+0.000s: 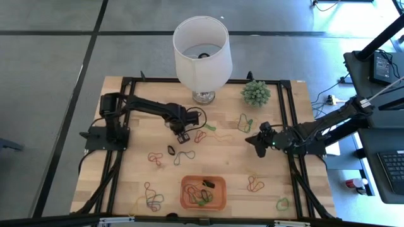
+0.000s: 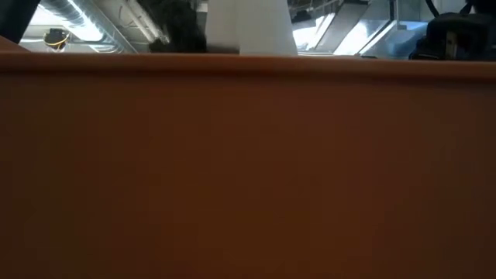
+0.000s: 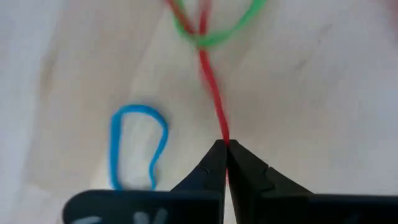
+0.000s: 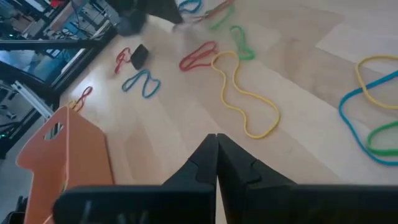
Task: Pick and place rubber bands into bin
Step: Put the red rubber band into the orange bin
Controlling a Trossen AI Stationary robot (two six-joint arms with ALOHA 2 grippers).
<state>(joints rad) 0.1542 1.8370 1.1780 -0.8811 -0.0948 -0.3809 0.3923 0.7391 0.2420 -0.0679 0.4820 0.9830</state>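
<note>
I've got the left end effector (image 3: pixel 225 152) down at the middle of the pale wooden worktop (image 1: pixel 126 170), its two dark fingers pinched together on the end of a thin red rubber band (image 3: pixel 213 93). That red strand runs away from the fingertips and crosses a thin green rubber band (image 3: pixel 221 34) further along. That's my worry: lift now and the green loop may drag up with the red one, then drop off short of the tray, or the thin strand may simply slip out of such a narrow tip grip. A small blue rubber band (image 3: pixel 138 146) lies flat just beside the fingers, apart from them.

The right end effector (image 4: pixel 216 162) hangs over the worktop's right side, fingers closed together on nothing, with a long wavy yellow rubber band (image 4: pixel 244 93) lying ahead of it.

The shallow orange rectangular plastic bin (image 1: pixel 204 192) sits near the front edge, a few coloured loops already inside. Plenty of twisted loops remain scattered around it.
</note>
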